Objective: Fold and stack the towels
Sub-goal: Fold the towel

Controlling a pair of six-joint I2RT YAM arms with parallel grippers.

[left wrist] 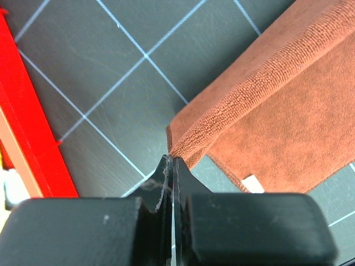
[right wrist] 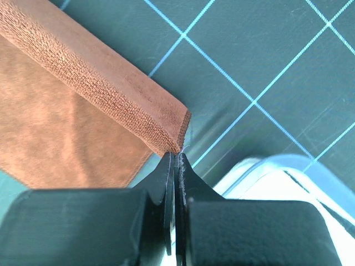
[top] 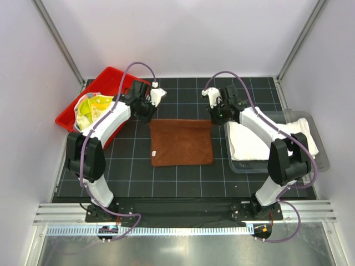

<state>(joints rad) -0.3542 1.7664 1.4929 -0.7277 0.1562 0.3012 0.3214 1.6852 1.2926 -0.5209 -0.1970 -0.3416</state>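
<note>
Overhead we see the brown towel (top: 181,142), a white towel (top: 247,145) at its three o'clock. Only wrist views show the left gripper (left wrist: 171,159) and right gripper (right wrist: 176,155) pinching the brown corners.

A red tray (top: 112,76) lies askew at the far left of the black gridded mat (top: 183,178). A clear bin (top: 250,165) sits at the right.

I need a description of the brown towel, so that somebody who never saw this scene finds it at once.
On the black gridded table, look between the red tray at the left and the clear bin at the right. There lies the brown towel, its far corners pinched by the left tool and right tool. It alone is brown and outside any container.
</note>
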